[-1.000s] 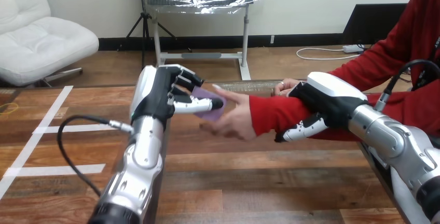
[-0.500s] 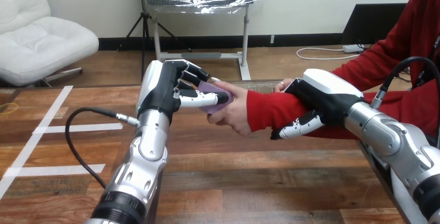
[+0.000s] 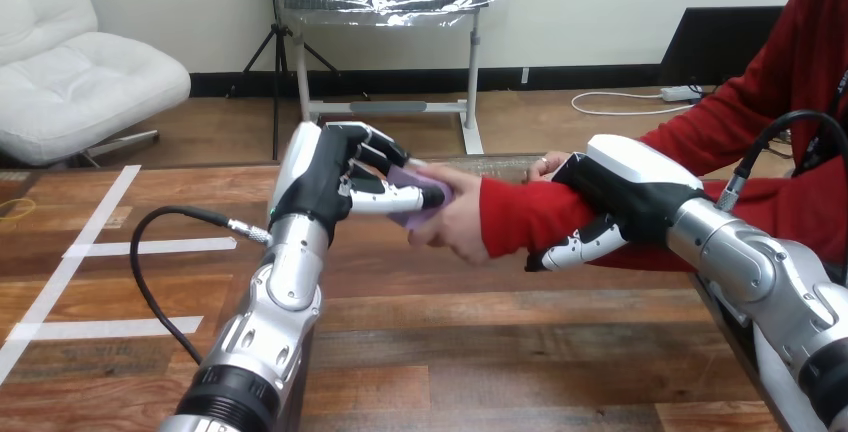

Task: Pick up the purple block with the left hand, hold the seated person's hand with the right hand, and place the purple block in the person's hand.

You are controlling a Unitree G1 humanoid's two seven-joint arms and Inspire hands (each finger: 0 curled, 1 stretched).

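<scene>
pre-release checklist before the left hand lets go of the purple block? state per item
1. Grip: left hand pinches purple block between thumb and fingers: ok.
2. Block touches person's hand: ok.
3. Block seated in the palm: cannot tell, the robot's thumb covers part of it.
4. Support: right hand on the person's hand: not ok, its fingers curl round the red-sleeved forearm instead.
5. Catch: table lies under the handover: ok.

Left hand (image 3: 322,177) thumb hides part of the purple block (image 3: 408,217).
</scene>
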